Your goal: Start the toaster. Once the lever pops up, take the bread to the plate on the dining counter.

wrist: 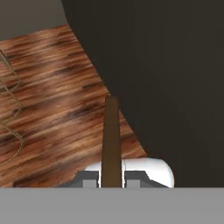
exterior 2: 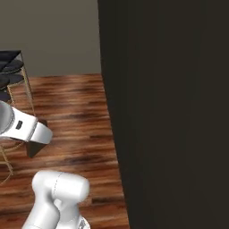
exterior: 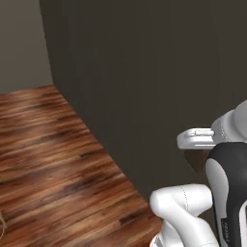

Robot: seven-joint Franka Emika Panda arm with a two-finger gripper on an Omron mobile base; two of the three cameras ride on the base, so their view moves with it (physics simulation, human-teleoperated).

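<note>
Brown bread (wrist: 111,140) stands on its edge, pinched tight between the two tips of the gripper (wrist: 111,178). It hangs over the wooden floor (wrist: 52,96), just beside a big dark wall (wrist: 175,78). The plate is nowhere near yet. The slice is thin and held only at its top edge. If the robot bumps that wall or turns too fast, I think the bread may slip out and fall on the floor.

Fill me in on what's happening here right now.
The robot's end effector is shut on the thin dark brown slice of bread, seen edge-on in the hand view. The arm is beside a tall dark wall panel, above the brown wooden plank floor. A round black stool stands at the left of the right base view.
</note>
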